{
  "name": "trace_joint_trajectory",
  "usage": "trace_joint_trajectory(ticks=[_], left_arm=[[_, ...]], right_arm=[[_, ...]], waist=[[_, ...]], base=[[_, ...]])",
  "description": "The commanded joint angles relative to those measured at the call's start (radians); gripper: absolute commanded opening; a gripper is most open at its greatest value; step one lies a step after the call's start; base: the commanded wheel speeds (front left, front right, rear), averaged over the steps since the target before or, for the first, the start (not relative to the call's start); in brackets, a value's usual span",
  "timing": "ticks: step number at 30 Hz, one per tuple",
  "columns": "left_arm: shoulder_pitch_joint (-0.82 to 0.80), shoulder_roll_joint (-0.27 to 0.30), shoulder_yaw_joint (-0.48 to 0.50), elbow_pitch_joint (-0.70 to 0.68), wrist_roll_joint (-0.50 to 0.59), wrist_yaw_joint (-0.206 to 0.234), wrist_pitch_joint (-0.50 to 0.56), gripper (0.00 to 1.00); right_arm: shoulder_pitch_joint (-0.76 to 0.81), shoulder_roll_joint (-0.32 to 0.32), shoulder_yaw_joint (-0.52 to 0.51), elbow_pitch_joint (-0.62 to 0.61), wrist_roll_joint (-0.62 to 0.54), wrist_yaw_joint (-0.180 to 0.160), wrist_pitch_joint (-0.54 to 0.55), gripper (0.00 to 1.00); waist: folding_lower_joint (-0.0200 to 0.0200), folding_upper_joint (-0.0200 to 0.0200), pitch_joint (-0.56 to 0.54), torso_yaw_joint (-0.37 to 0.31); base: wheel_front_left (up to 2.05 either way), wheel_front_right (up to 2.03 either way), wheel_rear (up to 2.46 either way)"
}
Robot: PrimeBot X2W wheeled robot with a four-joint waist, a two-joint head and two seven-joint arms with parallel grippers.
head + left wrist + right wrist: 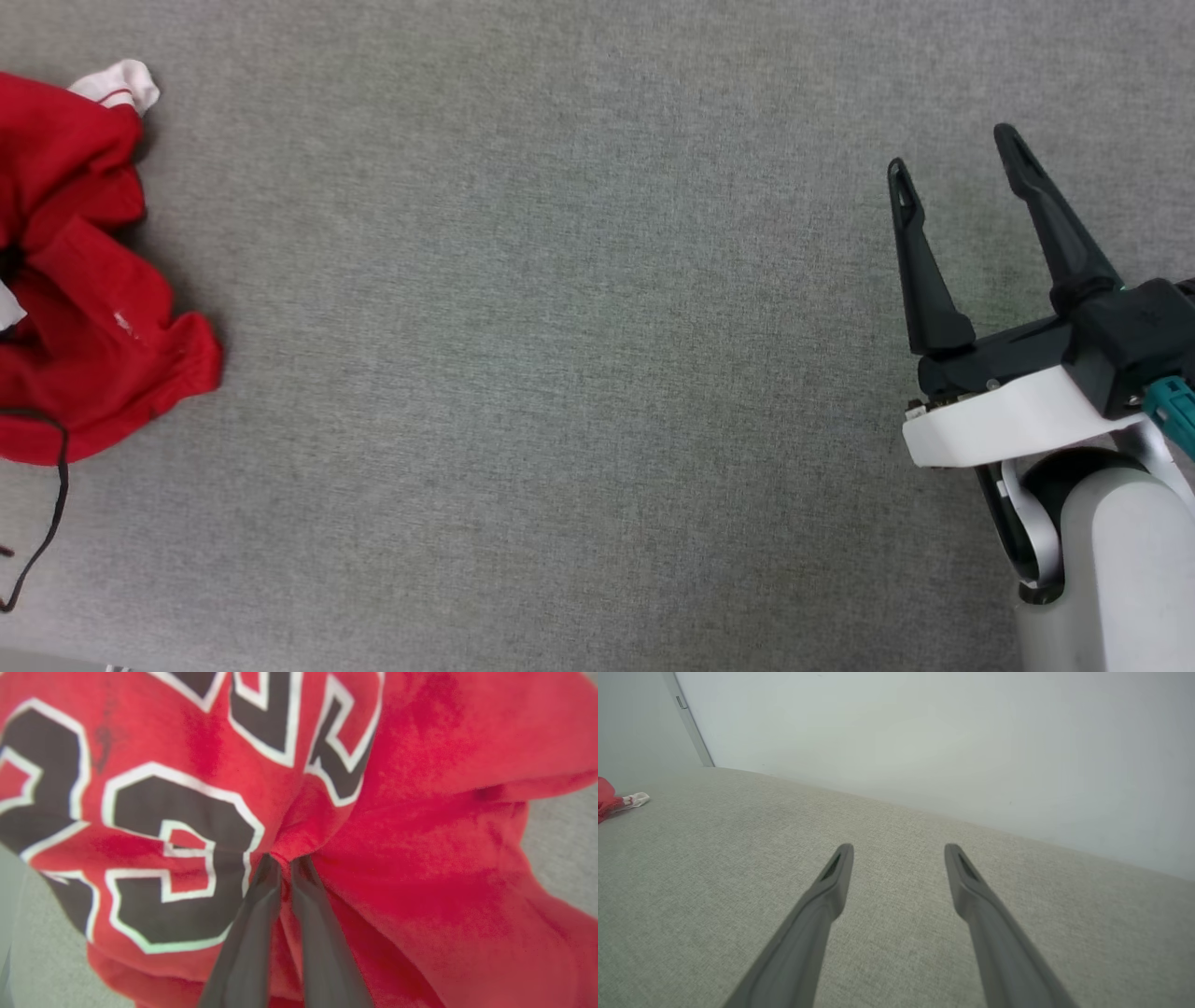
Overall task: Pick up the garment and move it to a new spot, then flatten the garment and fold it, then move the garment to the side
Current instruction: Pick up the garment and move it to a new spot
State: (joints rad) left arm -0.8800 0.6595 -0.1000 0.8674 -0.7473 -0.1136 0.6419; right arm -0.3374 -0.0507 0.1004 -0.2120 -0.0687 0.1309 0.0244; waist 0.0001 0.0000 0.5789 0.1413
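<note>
grey woven surface (560,373) — plain pale wall (971,742) behind, even light

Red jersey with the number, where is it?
The red jersey sits crumpled on the grey cloth surface at the far left of the head view, far from the open right gripper. The left gripper pinches a fold beside its number.

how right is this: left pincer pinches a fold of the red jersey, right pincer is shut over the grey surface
The right pincer is not shut: it is open over the grey surface, as the right wrist view shows. The left pincer does pinch the red jersey.
</note>
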Motion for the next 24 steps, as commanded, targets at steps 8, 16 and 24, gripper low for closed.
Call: trace_joint_trajectory(ticks=[8, 16, 24], left_arm=[[-0.049, -0.018, -0.033, 0.024, 0.102, 0.028, -0.311, 0.00], [-0.064, -0.072, -0.066, 0.033, 0.161, 0.026, -0.588, 0.00], [-0.028, -0.152, -0.098, 0.023, 0.198, 0.046, -0.763, 0.00]], right_arm=[[0.060, 0.001, -0.008, 0.040, 0.039, 0.000, -0.015, 1.00], [0.148, 0.001, -0.051, 0.083, 0.103, 0.000, -0.039, 1.00], [0.233, 0.001, -0.073, 0.096, 0.144, 0.000, -0.037, 1.00]], waist=[[-0.0001, 0.0000, -0.171, 0.031], [-0.0001, 0.0000, -0.350, 0.020], [-0.0001, 0.0000, -0.481, -0.032]], base=[[0.00, 0.00, 0.00], [0.00, 0.00, 0.00], [0.00, 0.00, 0.00]])
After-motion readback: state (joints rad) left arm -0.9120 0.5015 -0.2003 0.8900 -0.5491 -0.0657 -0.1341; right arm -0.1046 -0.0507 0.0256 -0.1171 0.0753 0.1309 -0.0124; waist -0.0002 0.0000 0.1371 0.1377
